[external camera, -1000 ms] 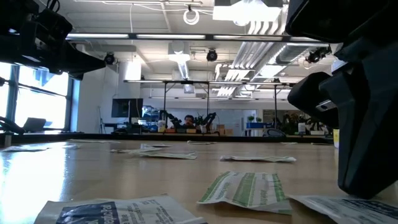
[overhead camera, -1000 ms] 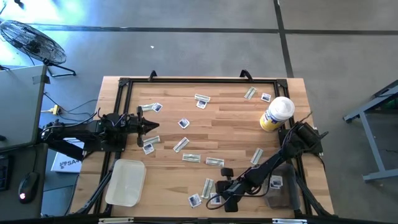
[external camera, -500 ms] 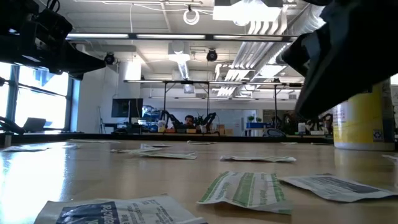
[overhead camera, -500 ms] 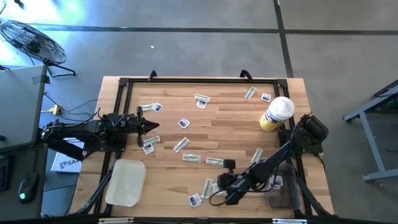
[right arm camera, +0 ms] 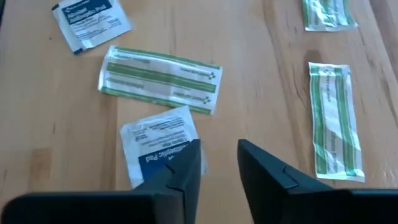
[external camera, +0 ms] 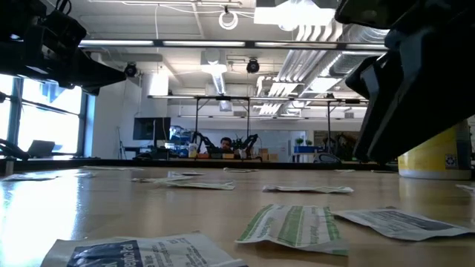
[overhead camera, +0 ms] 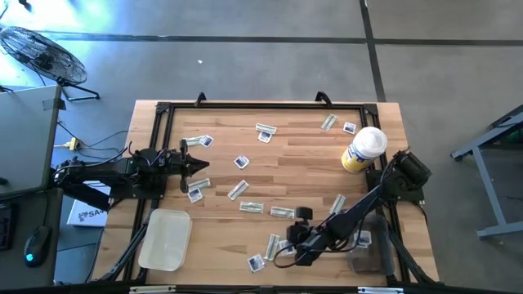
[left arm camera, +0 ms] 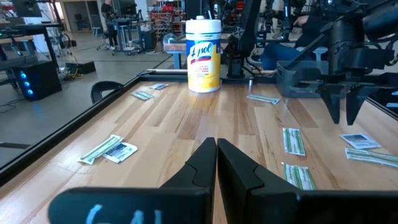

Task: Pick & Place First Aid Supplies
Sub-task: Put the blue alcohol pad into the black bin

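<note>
Right wrist view: right gripper (right arm camera: 217, 163) parted narrowly, empty, one finger (right arm camera: 180, 168) hiding part of a square packet (right arm camera: 155, 146); left gripper (left arm camera: 216, 163) pinched closed, empty.

Grey concrete floor (overhead camera: 245, 65), floor fan (overhead camera: 42, 55), ceiling strip lights (external camera: 156, 43) — open workshop, left-hand windows (external camera: 30, 119)

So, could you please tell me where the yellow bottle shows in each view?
High view: bottle at the table's right, far side.
Low view: at the right edge, behind the right arm.
Left wrist view: upright, top centre.
Right wrist view: not in it.
Shared landmark: the right gripper.
</note>
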Available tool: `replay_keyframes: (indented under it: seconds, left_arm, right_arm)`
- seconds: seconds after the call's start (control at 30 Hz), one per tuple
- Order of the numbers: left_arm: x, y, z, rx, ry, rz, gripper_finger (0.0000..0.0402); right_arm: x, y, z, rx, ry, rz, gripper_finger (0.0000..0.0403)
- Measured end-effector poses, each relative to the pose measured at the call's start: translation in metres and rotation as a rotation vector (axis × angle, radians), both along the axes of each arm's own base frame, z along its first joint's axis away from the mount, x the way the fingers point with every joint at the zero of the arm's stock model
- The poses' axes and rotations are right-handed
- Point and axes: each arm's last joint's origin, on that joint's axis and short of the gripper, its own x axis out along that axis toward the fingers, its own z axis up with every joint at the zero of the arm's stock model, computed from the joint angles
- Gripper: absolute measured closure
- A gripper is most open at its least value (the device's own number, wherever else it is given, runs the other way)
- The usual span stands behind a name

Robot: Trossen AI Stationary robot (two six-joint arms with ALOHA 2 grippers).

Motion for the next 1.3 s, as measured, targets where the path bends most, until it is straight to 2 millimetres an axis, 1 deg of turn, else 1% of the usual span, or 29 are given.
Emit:
replay_keyframes:
  seconds: [0.07, 0.17, 0.37, 0.6, 0.8, 0.97, 1.1, 1.3]
  left_arm:
    - [0.000, 0.000, 0.000, 0.000, 0.000, -0.001, 0.0390]
    - [0.000, 0.000, 0.000, 0.000, 0.000, 0.000, 0.0390]
    - [0.000, 0.000, 0.000, 0.000, 0.000, -0.001, 0.0390]
    - [0.000, 0.000, 0.000, 0.000, 0.000, 0.000, 0.0390]
    - [0.000, 0.000, 0.000, 0.000, 0.000, 0.000, 0.0390]
    - [0.000, 0.000, 0.000, 0.000, 0.000, 0.000, 0.0390]
    - [0.000, 0.000, 0.000, 0.000, 0.000, 0.000, 0.0390]
    - [0.000, 0.000, 0.000, 0.000, 0.000, 0.000, 0.0390]
  right_arm:
    - [0.000, 0.000, 0.000, 0.000, 0.005, 0.016, 0.0290]
    - [0.001, 0.001, -0.004, -0.010, 0.018, 0.044, 0.0290]
    - [0.002, 0.004, -0.025, -0.010, 0.083, 0.057, 0.0306]
    - [0.004, 0.005, -0.029, -0.001, 0.089, 0.061, 0.0319]
    - [0.003, 0.004, -0.030, -0.021, 0.095, 0.055, 0.0320]
    - [0.008, -0.003, -0.031, -0.014, 0.104, 0.040, 0.0320]
    - [0.014, -0.011, -0.038, -0.010, 0.148, 0.082, 0.0321]
    - [0.019, -0.018, -0.043, -0.031, 0.166, 0.082, 0.0324]
